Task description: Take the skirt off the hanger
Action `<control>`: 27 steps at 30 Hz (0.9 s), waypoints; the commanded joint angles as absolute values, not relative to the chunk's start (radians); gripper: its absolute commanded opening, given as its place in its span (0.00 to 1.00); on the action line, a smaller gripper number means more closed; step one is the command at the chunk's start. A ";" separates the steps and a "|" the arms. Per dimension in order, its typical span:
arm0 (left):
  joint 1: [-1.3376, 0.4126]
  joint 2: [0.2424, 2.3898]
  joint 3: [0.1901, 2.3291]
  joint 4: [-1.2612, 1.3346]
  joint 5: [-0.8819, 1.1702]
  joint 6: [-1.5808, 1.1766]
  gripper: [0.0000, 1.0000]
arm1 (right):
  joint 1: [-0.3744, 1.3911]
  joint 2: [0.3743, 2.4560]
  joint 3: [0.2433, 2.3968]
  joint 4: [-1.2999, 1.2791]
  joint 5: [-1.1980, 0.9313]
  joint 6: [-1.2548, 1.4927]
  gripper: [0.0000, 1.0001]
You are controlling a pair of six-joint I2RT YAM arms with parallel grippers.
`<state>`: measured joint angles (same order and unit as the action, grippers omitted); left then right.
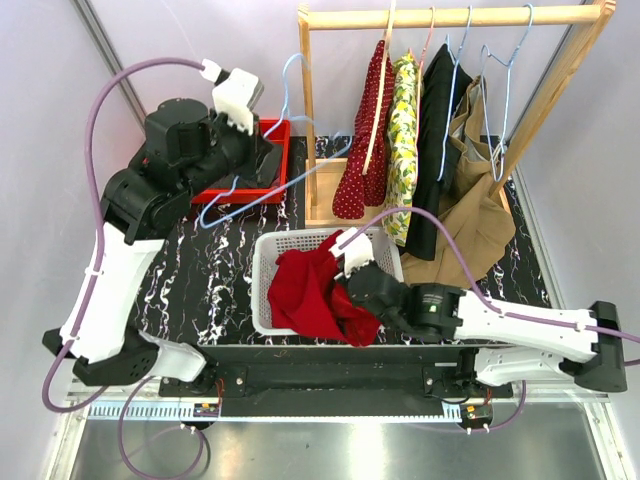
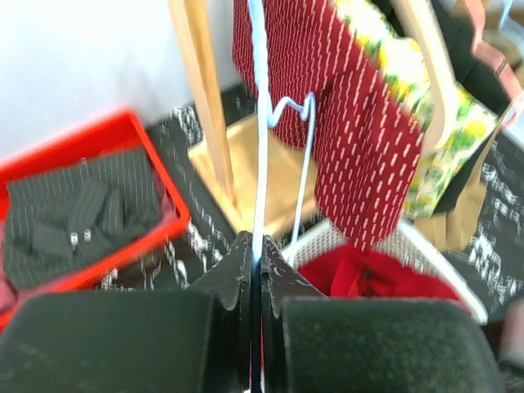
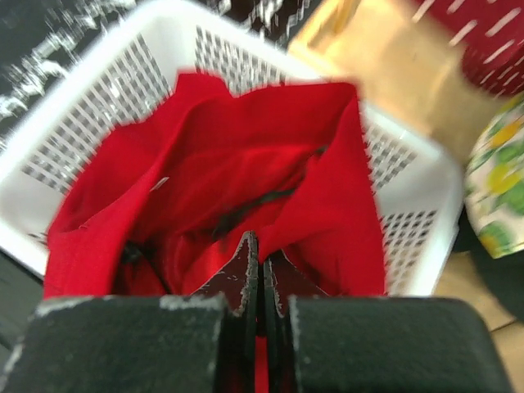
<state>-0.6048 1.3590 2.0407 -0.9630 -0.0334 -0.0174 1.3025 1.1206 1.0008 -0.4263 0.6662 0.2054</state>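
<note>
Separation looks done: red skirt (image 1: 305, 290) lies heaped in the white basket (image 1: 300, 238), spilling over its near rim. Right gripper (image 3: 257, 250) is pinched on the fabric. Left gripper (image 2: 255, 250) is clamped on the blue wire hanger (image 2: 262, 123) (bare, no garment on it). What's left, I'd judge, is letting go of both.

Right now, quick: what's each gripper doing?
Left gripper: shut on the blue hanger.
Right gripper: shut on the red skirt.

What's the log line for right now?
left fingers: shut on hanger | right fingers: shut on skirt | skirt: off hanger, draped over basket
</note>
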 commanded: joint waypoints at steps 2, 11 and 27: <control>-0.672 1.431 2.178 -0.816 -0.207 -0.022 0.00 | 1.308 1.218 0.916 -0.299 0.681 0.342 0.00; -0.745 1.618 2.336 -0.747 -0.460 0.031 0.00 | 1.307 1.255 0.844 -0.258 0.709 0.452 0.16; -0.749 1.798 2.503 -0.638 -0.525 0.049 0.00 | 1.308 1.109 0.767 -0.146 0.623 0.445 0.51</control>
<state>-0.7460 1.8030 2.4378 -0.7570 -0.4881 0.0303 1.3025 1.0977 0.7860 -0.1986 0.6479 0.4152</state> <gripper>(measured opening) 0.024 0.515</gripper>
